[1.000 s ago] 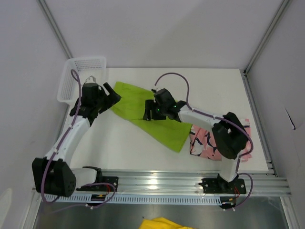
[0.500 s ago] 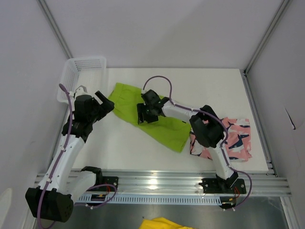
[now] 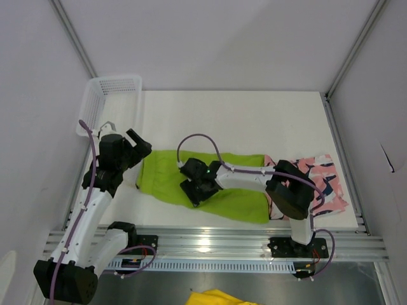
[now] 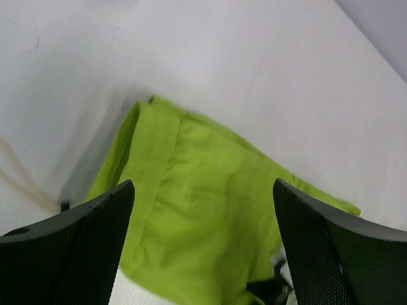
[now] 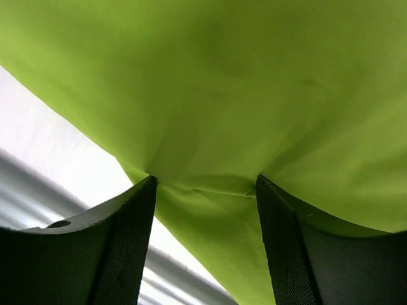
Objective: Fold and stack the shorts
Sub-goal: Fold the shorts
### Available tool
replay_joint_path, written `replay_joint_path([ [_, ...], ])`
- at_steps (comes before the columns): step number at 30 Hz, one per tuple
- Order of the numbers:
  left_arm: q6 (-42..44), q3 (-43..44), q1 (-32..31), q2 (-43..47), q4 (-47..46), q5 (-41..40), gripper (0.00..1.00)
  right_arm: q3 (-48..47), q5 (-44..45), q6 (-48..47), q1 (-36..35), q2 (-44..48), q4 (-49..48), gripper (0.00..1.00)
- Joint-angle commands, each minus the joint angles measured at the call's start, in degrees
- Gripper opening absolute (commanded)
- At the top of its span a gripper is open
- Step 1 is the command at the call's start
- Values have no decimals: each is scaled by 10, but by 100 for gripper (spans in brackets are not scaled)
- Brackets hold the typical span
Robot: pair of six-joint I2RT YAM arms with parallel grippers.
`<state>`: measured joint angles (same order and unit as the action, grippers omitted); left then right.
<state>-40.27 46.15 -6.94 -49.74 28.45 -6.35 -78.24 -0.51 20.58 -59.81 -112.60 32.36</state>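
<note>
Dragging toward the near edge of the table (image 3: 254, 121), the right gripper (image 3: 194, 185) is bringing the green shorts (image 3: 238, 194) along, and they are now lying lengthwise by that edge, meeting the pink shorts (image 3: 321, 178) (partly hidden under the right arm). We are seeing its fingers partly open on puckered green fabric, but cannot tell whether they are gripping. We are holding the left gripper (image 3: 138, 143) wide open above the green shorts' left end.

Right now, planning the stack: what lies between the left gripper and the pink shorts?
The green shorts, with the right gripper on them, fill that stretch; the top view shows it.
</note>
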Motion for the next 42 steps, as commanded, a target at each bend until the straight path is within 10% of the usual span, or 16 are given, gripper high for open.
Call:
replay_joint_path([
  [1, 12, -28, 3, 28, 20, -5, 91, 70, 5, -19, -43, 64, 74, 67],
  [14, 10, -81, 11, 101, 83, 59, 92, 84, -5, 60, -35, 208, -54, 66],
  [26, 20, -25, 24, 124, 155, 59, 94, 41, -98, 126, -17, 43, -168, 54],
  [42, 43, -61, 95, 81, 115, 114, 94, -184, -146, 34, 120, -158, -73, 55],
])
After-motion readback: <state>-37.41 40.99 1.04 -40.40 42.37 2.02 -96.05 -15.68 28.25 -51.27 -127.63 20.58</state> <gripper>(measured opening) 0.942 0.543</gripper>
